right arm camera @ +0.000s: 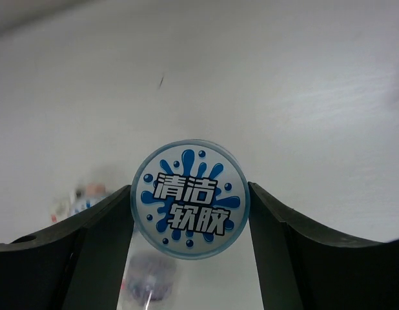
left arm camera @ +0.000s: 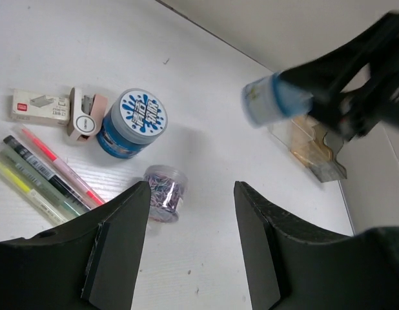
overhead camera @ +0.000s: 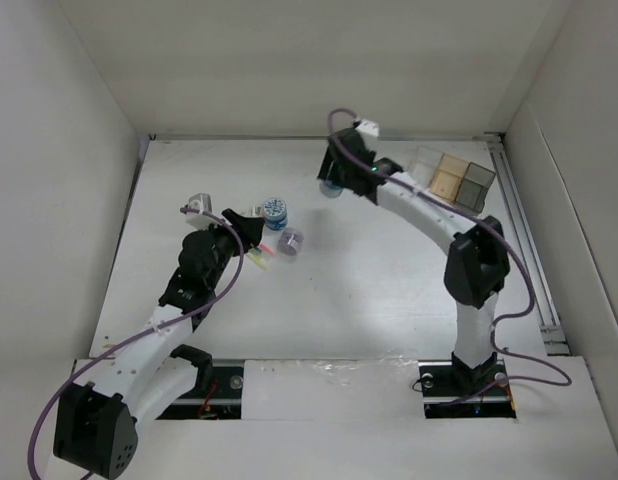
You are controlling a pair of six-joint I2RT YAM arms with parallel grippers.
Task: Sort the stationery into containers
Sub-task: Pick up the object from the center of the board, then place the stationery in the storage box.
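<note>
Between the right gripper's (overhead camera: pixel 333 180) jaws a blue tub (right arm camera: pixel 190 200) sits clamped; a shallow grip could drop it short of the bins (overhead camera: pixel 451 178) nearby. The left gripper's (left arm camera: pixel 192 194) jaws stand apart, the second tub (left arm camera: pixel 132 123) ahead.

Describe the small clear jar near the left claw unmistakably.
Find the left claw, open above the table's left-centre. Two round things stand just ahead of it. Yours is the nearer, smaller jar: clear-walled with multicoloured bits inside, unlike the wider blue tub.
</note>
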